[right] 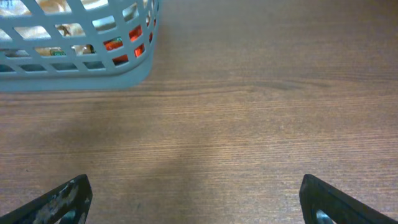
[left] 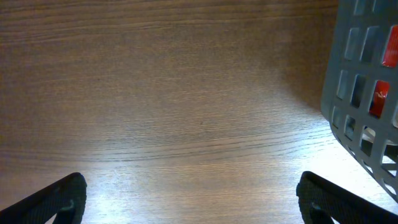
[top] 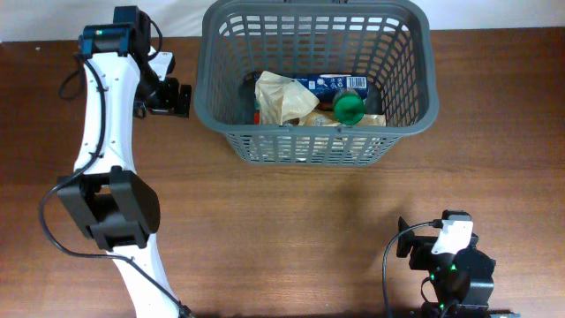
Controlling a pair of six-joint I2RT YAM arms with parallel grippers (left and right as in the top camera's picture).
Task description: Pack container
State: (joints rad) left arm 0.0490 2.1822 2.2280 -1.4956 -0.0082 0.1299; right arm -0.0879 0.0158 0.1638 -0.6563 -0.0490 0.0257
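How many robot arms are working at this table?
2. The left arm stretches up the table's left side, ending beside the grey basket. The right arm sits folded at the near right edge, apart from the basket. No others show.

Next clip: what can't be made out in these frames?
Red item: only slivers through the container's lattice in both wrist views; overhead, the crumpled paper bag covers most of it.
Blue carton's print: overhead, too small to read.
Container's far rim: overhead, partly cut off by the top edge.
Left gripper and right gripper: wrist views, bottom edge cuts off all but fingertips.
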